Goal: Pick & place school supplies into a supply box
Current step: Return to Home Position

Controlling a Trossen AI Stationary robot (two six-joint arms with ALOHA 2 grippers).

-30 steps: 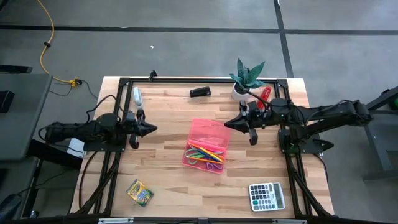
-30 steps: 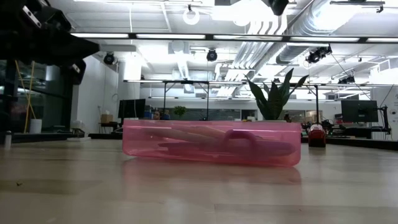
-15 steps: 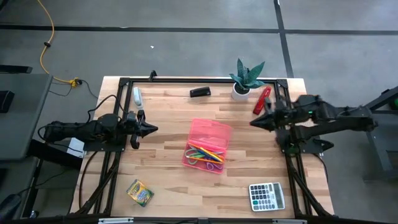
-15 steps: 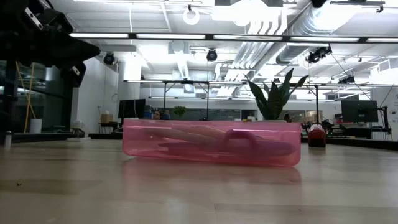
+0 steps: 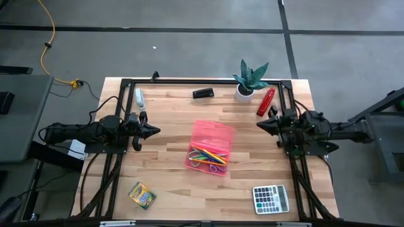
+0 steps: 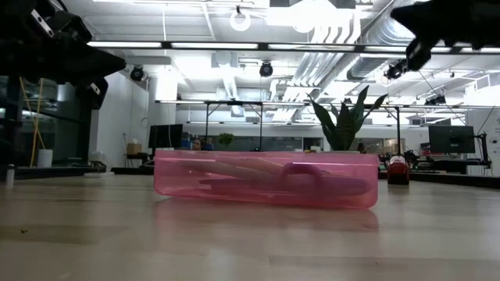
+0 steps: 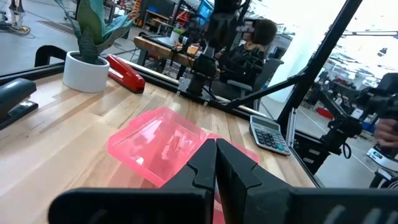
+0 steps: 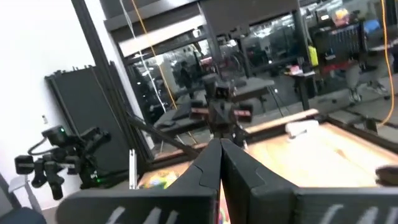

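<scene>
The supply box point(image 5: 210, 147) is a translucent pink case lying open near the table's middle; it also shows in the low view point(image 6: 266, 179) and the left wrist view point(image 7: 158, 146). The school supplies point(image 5: 209, 156) lie inside its near half: slim orange, green, blue and yellow sticks, with pink scissor loops point(image 5: 216, 169) at the near end. My left gripper point(image 5: 154, 130) hovers shut to the left of the box, pointing at it point(image 7: 215, 152). My right gripper point(image 5: 260, 126) is shut too point(image 8: 220, 149), drawn back toward the table's right edge, away from the box.
A potted plant point(image 5: 247, 88) and a red stapler point(image 5: 266, 101) stand at the far right. A black item point(image 5: 202, 93) and a white one point(image 5: 139, 97) lie along the far edge. A crayon box point(image 5: 142, 195) sits near left, a grey calculator point(image 5: 271, 199) near right.
My right gripper has drawn back from beside the box's right side toward the table's right edge, its arm folding in over the right frame. The box and the supplies in it have stayed put.
</scene>
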